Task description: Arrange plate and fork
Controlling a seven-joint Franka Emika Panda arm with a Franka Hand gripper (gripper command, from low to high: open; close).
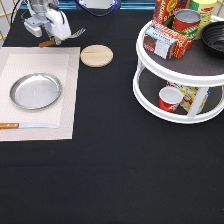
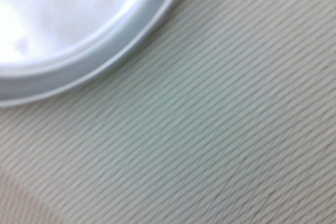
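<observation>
At the exterior view's upper left the gripper [image 1: 54, 39] has its fingers clamped on the fork [image 1: 65, 38], carrying it above the placemat [image 1: 67, 100] where the plate [image 1: 36, 91] already sits centred.

— Where is the arm?

— At the far left corner of the table, near the exterior view's top left. Only its white hand end shows; the rest runs out of the picture's top edge.

— And the gripper [image 1: 56, 39]?

— It points down and hangs above the far part of the placemat [image 1: 37, 90]. Its fingers are closed on the fork [image 1: 64, 37], which lies roughly level in the grasp, handle end toward the exterior view's left, tines poking out toward the right.

— Is the hand upright?

— Leaning slightly, white casing tipped toward the exterior view's right.
</observation>
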